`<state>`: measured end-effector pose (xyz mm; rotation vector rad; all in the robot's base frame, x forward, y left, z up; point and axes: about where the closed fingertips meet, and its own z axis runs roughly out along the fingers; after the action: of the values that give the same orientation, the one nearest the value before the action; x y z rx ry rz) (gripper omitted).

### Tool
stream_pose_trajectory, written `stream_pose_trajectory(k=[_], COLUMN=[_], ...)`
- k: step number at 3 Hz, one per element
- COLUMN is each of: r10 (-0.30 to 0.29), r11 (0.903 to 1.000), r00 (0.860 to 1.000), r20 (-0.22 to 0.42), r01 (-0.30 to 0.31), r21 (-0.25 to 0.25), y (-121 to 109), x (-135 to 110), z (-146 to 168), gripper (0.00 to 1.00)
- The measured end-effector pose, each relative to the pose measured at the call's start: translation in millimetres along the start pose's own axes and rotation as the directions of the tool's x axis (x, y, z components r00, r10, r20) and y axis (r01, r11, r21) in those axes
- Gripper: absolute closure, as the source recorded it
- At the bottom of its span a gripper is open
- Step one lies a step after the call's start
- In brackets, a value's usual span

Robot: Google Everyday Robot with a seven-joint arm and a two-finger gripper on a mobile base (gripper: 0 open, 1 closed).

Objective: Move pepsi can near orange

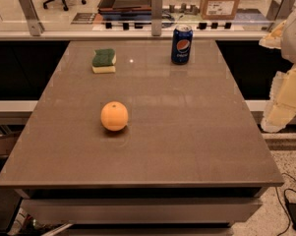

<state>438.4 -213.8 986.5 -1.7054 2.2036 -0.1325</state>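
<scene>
My pincer (283, 102) hangs beyond the counter (196, 132) edge, spread wide. Untouched pepsi can (181, 44) stands well to its left, orange (114, 116) farther left. Move not begun.

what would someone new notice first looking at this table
The bright orange sits alone left of the middle of the grey table, and the blue pepsi can stands upright at the far edge, well apart from it. A green-and-yellow sponge lies at the far left, and the robot's pale pincer hangs beyond the table's right side, touching nothing.
</scene>
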Motion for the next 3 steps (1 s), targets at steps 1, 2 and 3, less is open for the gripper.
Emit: stream_pose_trajectory(k=[1, 2, 3], r10=[0.0, 0.043, 0.127], r11=[1.0, 0.9983, 0.9867], r00=[1.0, 0.999, 0.986], r20=[0.0, 0.029, 0.111], r01=[0.0, -0.044, -0.137], r21=[0.0, 0.038, 0.088], y=[0, -14, -38], x=[0, -2, -2], z=[0, -1, 5], gripper=[0.0, 0.0, 0.0])
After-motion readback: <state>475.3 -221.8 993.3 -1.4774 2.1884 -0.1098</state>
